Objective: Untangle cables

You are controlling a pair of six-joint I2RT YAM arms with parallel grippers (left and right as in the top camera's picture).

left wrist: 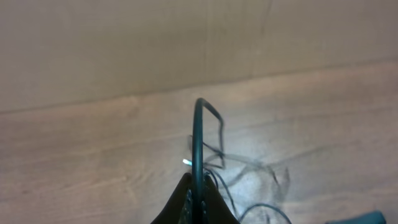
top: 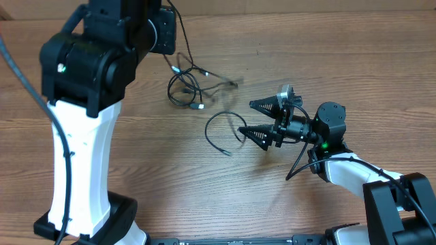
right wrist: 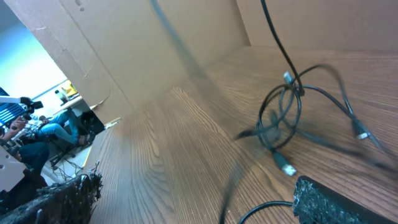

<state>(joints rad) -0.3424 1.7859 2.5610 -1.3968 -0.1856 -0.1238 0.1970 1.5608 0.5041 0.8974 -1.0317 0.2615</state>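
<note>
Your left gripper (left wrist: 196, 202) hangs high above the surface (top: 354, 61), fingers together and clamped on 1 strand (left wrist: 198, 127) of the cables, which arches up out of the tips. In the overhead view that strand (top: 182, 51) drops from beside the left arm (top: 88, 75) down to the bundle (top: 184, 88), a knot of several small loops lying on the surface near the top middle. 1 thin tail (top: 221, 78) leaves the bundle toward the right.

An open loop (top: 219, 129) lies below and to the right of the bundle, joined to it by a blurred strand. 1 of its ends sits just beside the lower finger of your right gripper (top: 259, 119). That gripper is low over the surface with its fingers wide apart, pointing at the cables.

From the right wrist, the bundle (right wrist: 283, 118) lies ahead of the spread fingers, with silver plugs (right wrist: 287, 167) showing among the loops and the lifted strand (right wrist: 277, 31) climbing out of the top of the frame. A blurred dark cord crosses the near foreground; you cannot tell which cable it is.

A cardboard wall (right wrist: 124, 56) stands along the far side of the surface. The left arm covers the upper left of the overhead view and hides the surface under it. The right arm's own thicker cable (top: 300, 160) curls beside its wrist.
</note>
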